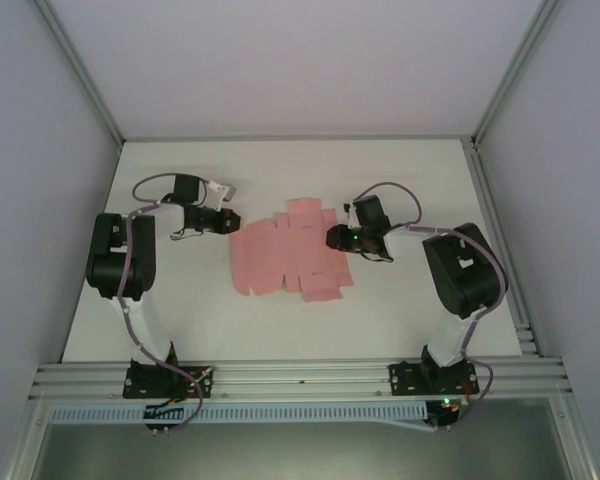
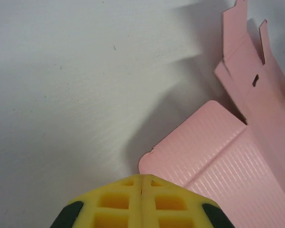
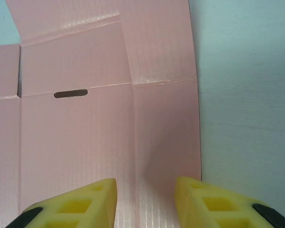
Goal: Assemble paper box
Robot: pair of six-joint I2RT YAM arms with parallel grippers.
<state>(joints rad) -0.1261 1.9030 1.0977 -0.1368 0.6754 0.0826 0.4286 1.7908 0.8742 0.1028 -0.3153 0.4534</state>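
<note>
The paper box (image 1: 278,258) is a flat pink creased cutout with flaps, lying in the middle of the white table. My left gripper (image 1: 227,220) sits at its left side. In the left wrist view its yellow fingers (image 2: 142,176) are shut together, their tip just at the rounded corner of a pink flap (image 2: 213,147), with no card showing between them. At the cutout's right side my right gripper (image 1: 336,238) hangs just over the card (image 3: 85,133). It stands open (image 3: 145,183) astride a crease near the card's right edge. A small slot (image 3: 70,93) lies further ahead.
The white table (image 1: 180,310) is closed in by pale walls on the left, right and back. An aluminium rail (image 1: 300,375) carrying both arm bases runs along the near edge. Bare table lies left of the cutout (image 2: 61,95) and right of it (image 3: 247,118).
</note>
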